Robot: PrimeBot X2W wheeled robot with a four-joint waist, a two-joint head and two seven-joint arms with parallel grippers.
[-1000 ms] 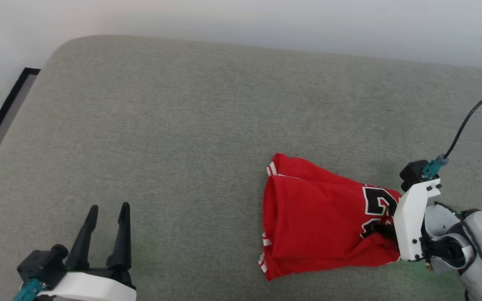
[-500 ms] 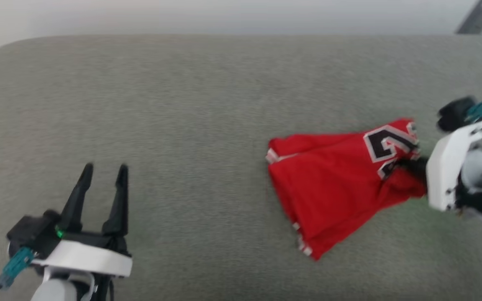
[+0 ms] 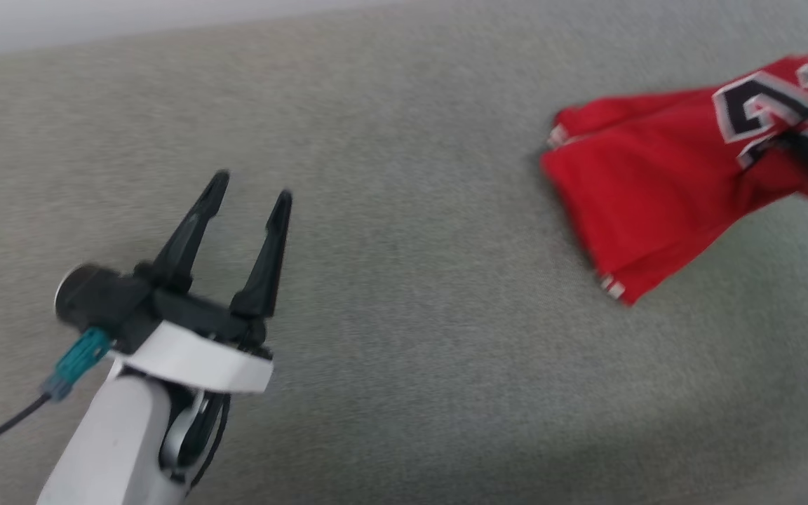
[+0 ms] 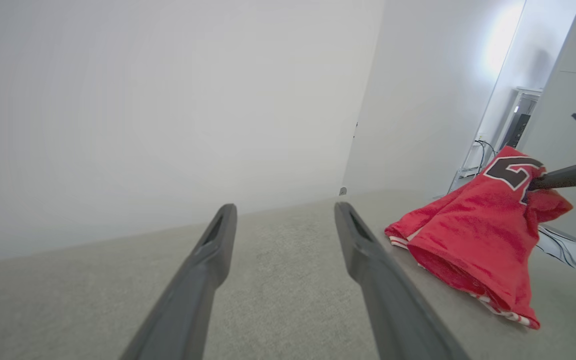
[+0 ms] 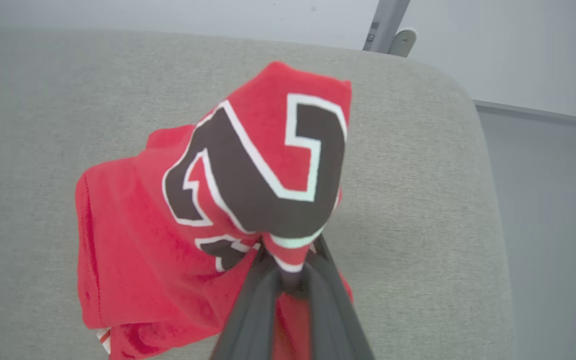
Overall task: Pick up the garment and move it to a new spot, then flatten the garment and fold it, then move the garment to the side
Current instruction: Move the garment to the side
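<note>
Right gripper [image 5: 290, 272] is clamped tight on the shirt [image 3: 663, 175]. It's pinching a bunched fold just under the big black number [image 5: 268, 170], and the cloth peaks up over the fingers. That end is lifted off the cushion [image 3: 404, 365]. The rest drapes down, and the striped trim [image 3: 611, 286] at the low corner lies on the cushion, so it's half raised, not airborne. The shirt sits far to my right, near the cushion's rounded far corner. The head picture is smeared, so I won't call finer detail there.

Left gripper [image 3: 252, 186] has its fingers spread wide and nothing between them. It hangs over bare cushion, well apart from the shirt.

My read: this is the last step, the move to the side, with flattening and folding done. The shirt is a folded bundle, sleeves tucked somewhere I can't make out.

Next I want a landing place at the side of the cushion. Then lower it and let go on the right. The risk I see is the trailing edge catching and rolling under.
</note>
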